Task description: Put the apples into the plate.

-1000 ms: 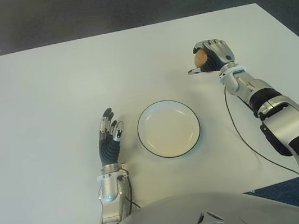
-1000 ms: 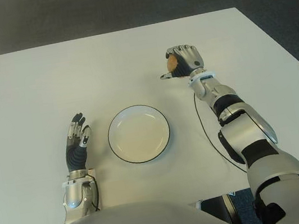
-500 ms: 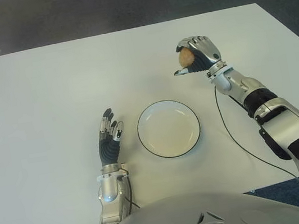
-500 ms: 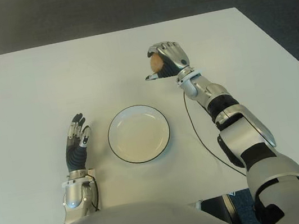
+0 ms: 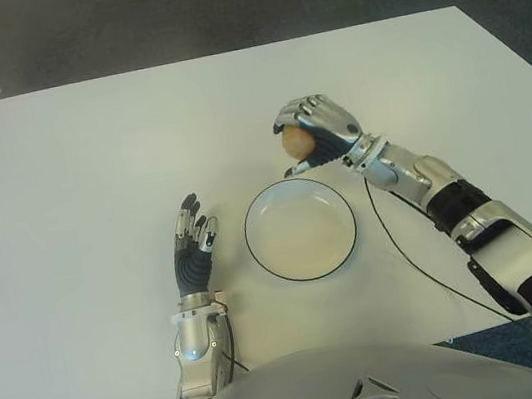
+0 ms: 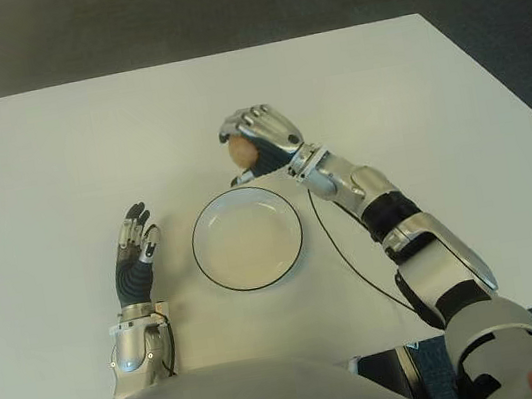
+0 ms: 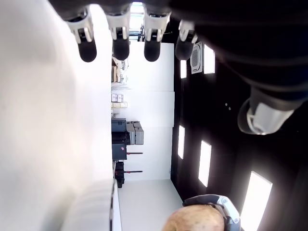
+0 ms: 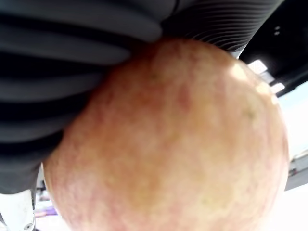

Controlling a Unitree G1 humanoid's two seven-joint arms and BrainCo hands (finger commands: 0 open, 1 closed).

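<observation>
- Grey-and-silver fingers (image 5: 310, 111) of the right hand (image 5: 321, 130) curl closed around one apple (image 5: 296, 141); the right wrist view shows its reddish-yellow skin pressed against the dark finger pads.
- Apple position: held in the air just beyond the far rim of the plate (image 5: 300, 229), not yet over its middle and not touching it.
- Plate: white with a dark rim, standing on the white table (image 5: 89, 167) with nothing in it.
- Left hand (image 5: 193, 246): idle just beside the plate on its left, fingers straight and slightly spread, holding nothing.
- Step in hand (judged): carrying the apple to the plate.
- Next move (judged): bring the hand nearer over the plate's centre, lower it, then uncurl the fingers gently so the round fruit does not roll off.
</observation>
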